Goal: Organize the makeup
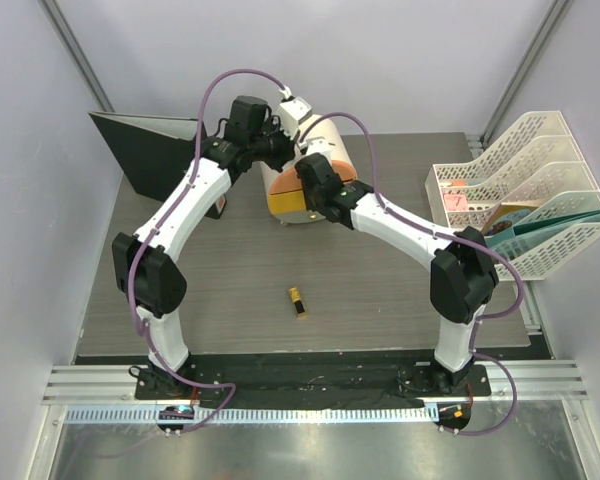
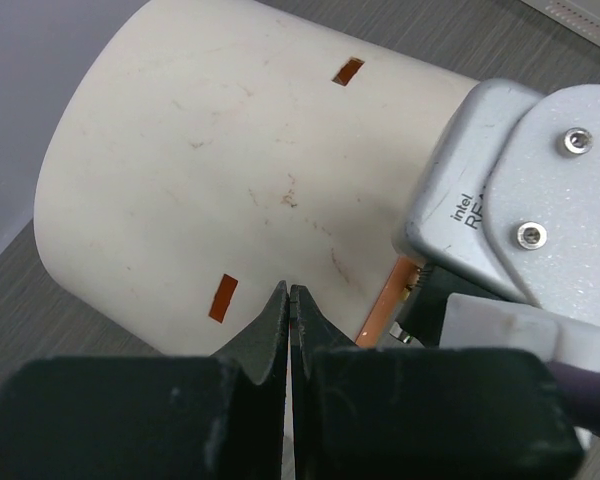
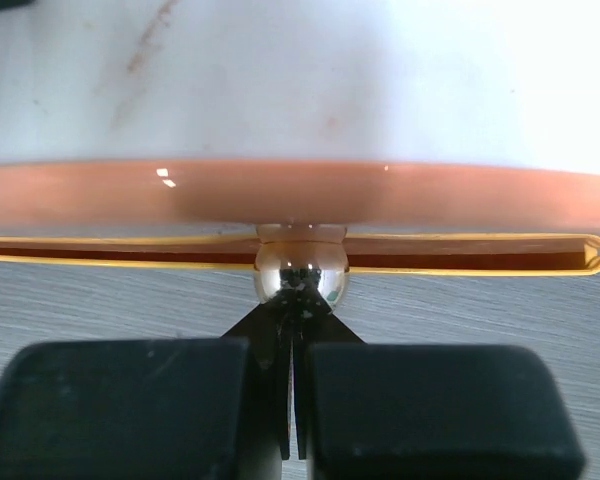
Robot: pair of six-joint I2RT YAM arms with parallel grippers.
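Lipstick (image 1: 297, 301) lies on my side of the box (image 1: 285, 205), lengthwise toward it, nearer my right hand (image 3: 292, 305) than my left hand (image 2: 290, 300), both pinched shut.

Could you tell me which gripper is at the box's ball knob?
The right gripper: its shut tips are at the silver knob, whereas the left gripper faces the cream wall of the box.

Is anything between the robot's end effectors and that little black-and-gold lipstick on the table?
Nothing visible does. The lipstick lies alone on the table; the left end effector and right end effector are both at the cream-and-orange box farther back.
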